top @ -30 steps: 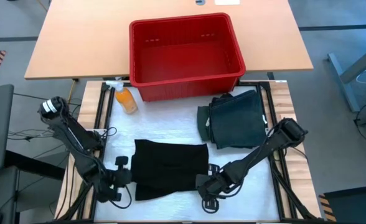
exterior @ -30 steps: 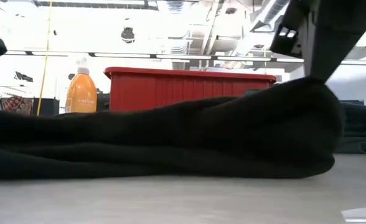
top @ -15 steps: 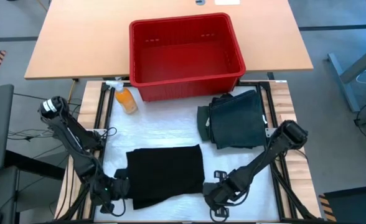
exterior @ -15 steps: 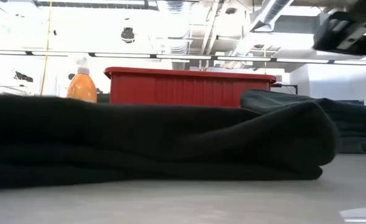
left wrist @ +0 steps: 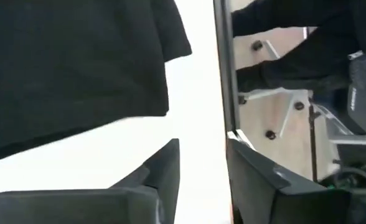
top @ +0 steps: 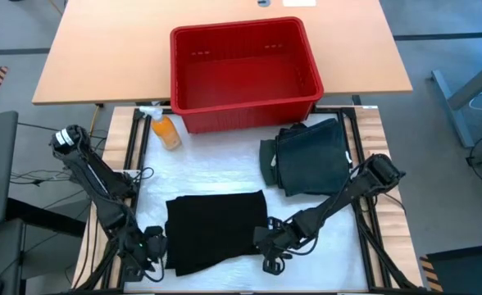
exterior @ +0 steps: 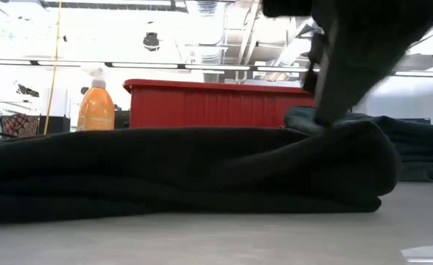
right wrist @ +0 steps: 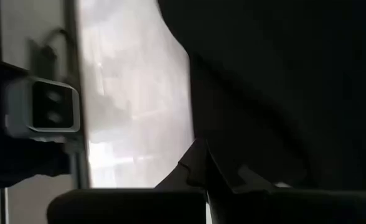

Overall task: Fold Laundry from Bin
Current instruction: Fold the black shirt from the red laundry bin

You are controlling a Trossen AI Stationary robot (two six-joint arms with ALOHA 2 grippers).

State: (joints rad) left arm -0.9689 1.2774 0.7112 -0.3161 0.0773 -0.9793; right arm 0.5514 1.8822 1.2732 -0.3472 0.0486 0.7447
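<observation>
A black folded garment (top: 216, 231) lies flat on the white table cover, filling the low view (exterior: 187, 169). My left gripper (top: 152, 244) stands open just off its left edge; in the left wrist view (left wrist: 201, 155) only bare table shows between the fingers. My right gripper (top: 263, 239) is shut at the garment's right end (exterior: 331, 110). A dark green folded garment (top: 311, 157) rests farther back on the right. The red bin (top: 245, 74) stands at the far side, and no laundry shows in it. My right gripper's shut fingertips (right wrist: 198, 155) meet the black garment's right folded end (exterior: 349, 136), close to its near corner. They come slanting down from the table's right. The garment stays flat on the table. I cannot tell whether any cloth is caught between the fingers.
An orange spray bottle (top: 165, 131) stands left of the bin's near corner. Bare white cover (top: 216, 164) lies between the bin and the black garment. The tan tabletop (top: 110, 49) stretches beyond.
The black garment has slid a little toward the table's left edge, and its bulged right end has sunk flatter. My right gripper lifted off and drew back toward the near right. It then came down again onto the garment's right end.
</observation>
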